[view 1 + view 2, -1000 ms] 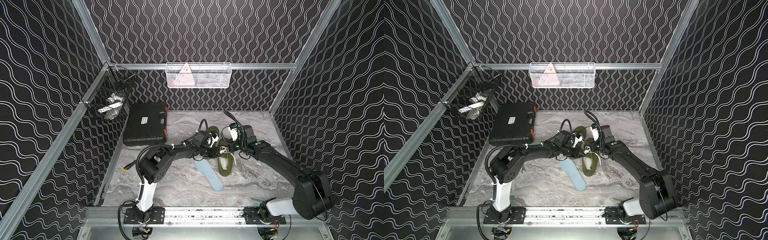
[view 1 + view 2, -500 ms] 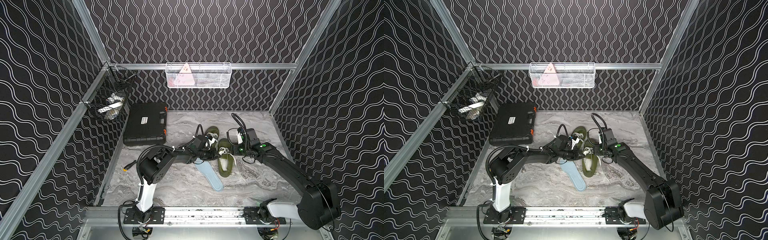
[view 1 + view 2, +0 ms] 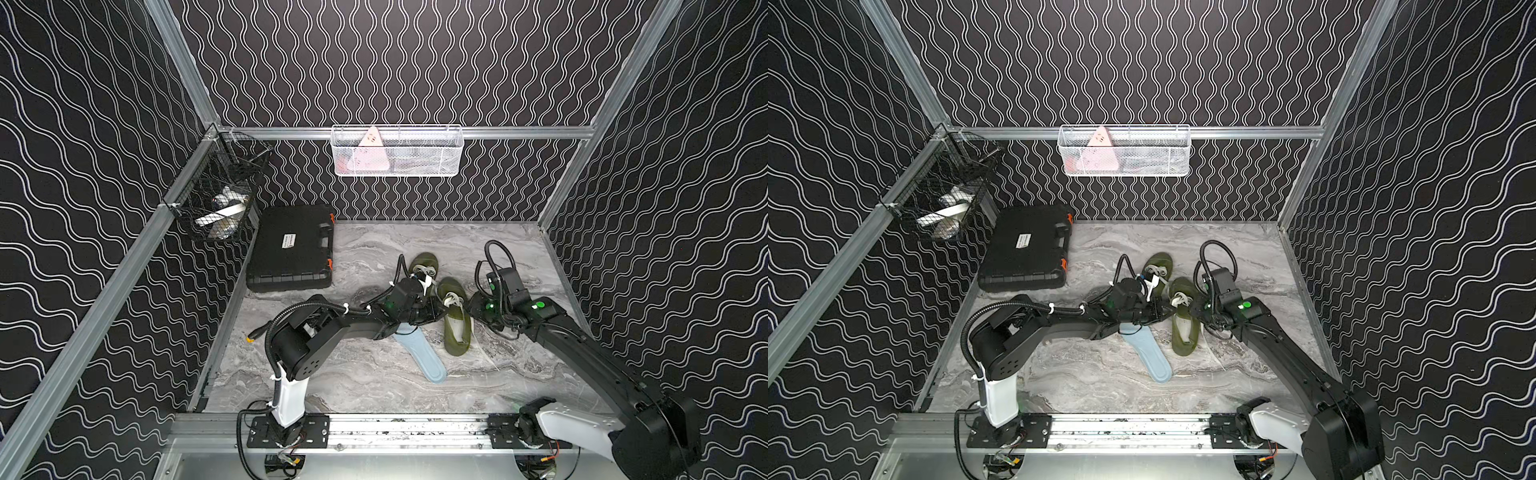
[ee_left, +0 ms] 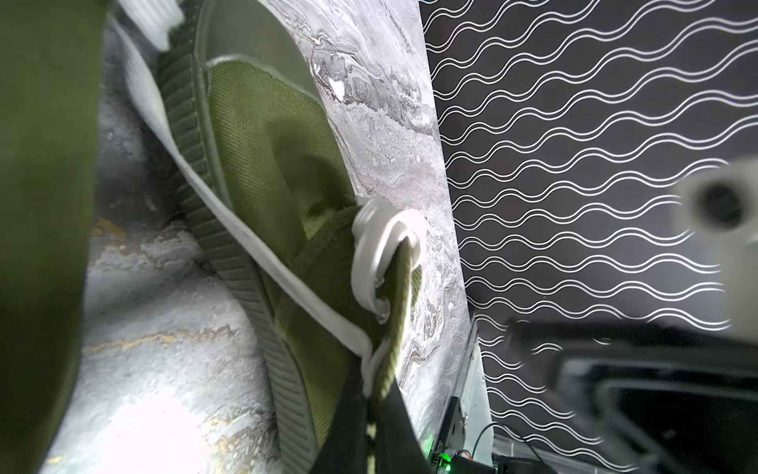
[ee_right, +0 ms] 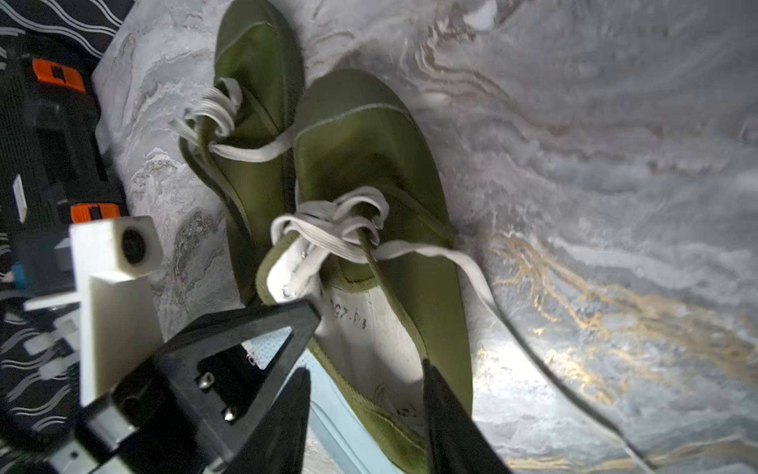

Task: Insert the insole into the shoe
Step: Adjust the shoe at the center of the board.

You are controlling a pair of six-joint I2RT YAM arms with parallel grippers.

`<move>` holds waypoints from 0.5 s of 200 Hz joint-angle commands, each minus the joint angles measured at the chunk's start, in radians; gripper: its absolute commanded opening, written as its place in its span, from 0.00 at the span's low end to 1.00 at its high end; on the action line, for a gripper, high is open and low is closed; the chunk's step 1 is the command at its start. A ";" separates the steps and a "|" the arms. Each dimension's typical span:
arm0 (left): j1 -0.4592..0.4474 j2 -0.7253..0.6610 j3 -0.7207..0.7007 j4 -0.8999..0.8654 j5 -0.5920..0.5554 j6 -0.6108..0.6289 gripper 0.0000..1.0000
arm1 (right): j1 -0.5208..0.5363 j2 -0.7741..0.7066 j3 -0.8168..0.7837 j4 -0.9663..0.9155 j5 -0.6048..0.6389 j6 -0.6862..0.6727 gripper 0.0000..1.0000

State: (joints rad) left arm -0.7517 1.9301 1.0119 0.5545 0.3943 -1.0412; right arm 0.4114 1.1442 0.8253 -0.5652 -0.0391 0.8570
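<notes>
The insole (image 3: pixel 419 353) lies outside, just beside the shoe (image 3: pixel 457 332): nothing is inserted yet. The left gripper (image 4: pixel 371 406) pinches the shoe's collar; the right gripper (image 5: pixel 365 369) hangs spread above its heel opening.

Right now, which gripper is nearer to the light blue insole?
Left. The left gripper is by the far end of the light blue insole, pinching the rim of the green shoe; the right gripper hangs open across that shoe from the insole.

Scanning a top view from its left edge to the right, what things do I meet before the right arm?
In order: black wire basket → black case → blue insole → nearer green shoe.
</notes>
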 commanded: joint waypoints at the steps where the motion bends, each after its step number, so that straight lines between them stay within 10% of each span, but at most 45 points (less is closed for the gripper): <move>1: 0.002 0.004 -0.012 0.116 0.019 -0.048 0.00 | 0.001 -0.030 -0.099 0.123 -0.080 0.253 0.44; 100: -0.007 0.004 -0.038 0.090 0.105 0.016 0.00 | 0.034 -0.038 -0.299 0.478 -0.139 0.535 0.38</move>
State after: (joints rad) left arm -0.7555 1.9392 0.9768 0.5980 0.4610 -1.0462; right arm 0.4351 1.0649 0.5468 -0.2230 -0.1772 1.2869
